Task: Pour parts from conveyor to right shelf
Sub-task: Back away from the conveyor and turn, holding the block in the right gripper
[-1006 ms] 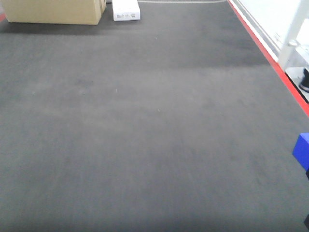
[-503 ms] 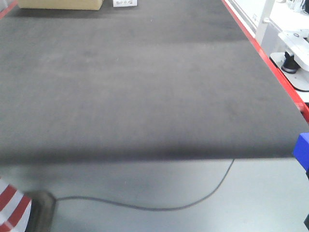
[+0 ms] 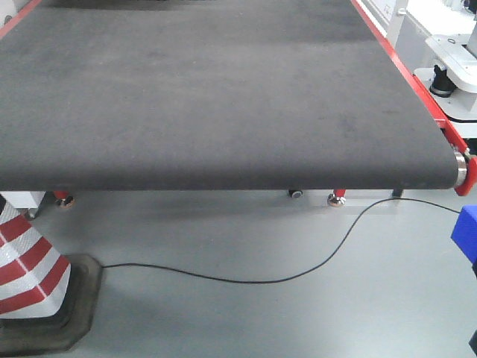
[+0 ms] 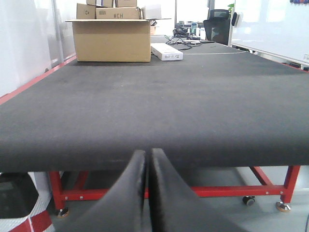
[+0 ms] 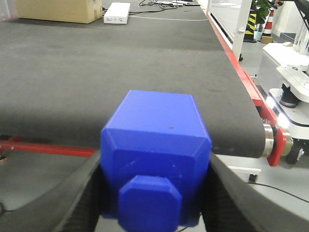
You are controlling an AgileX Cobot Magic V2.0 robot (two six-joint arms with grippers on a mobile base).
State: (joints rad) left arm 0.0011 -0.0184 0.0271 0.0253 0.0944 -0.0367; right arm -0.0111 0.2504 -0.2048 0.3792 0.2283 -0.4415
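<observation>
**Block** [image 5: 154, 145]: blue plastic, bevelled shoulders, knob towards the wrist camera.
- Location: clamped between the fingers of the right claw [image 5: 155, 203], off the conveyor's [image 3: 223, 97] rounded end, over the floor.
- Handling (judged): rigid, light, not fragile. Smooth, so likely slippery. The flat side faces are the sound hold, and the claw grips it there.

**Left claw** [image 4: 146, 159]: fingers together, holding nothing, just off the conveyor's end edge.

**Room:**
- Open air in front of the conveyor's end.
- Cartons [image 4: 113, 31] sit at the conveyor's far end.
- Cone [image 3: 22, 261] stands below the conveyor's left corner.
- Cable [image 3: 246, 281] lies on the floor before the conveyor.
- Roller [image 3: 462, 170] and red rail are the edges nearest the block.

**Shelf:** not in view.
</observation>
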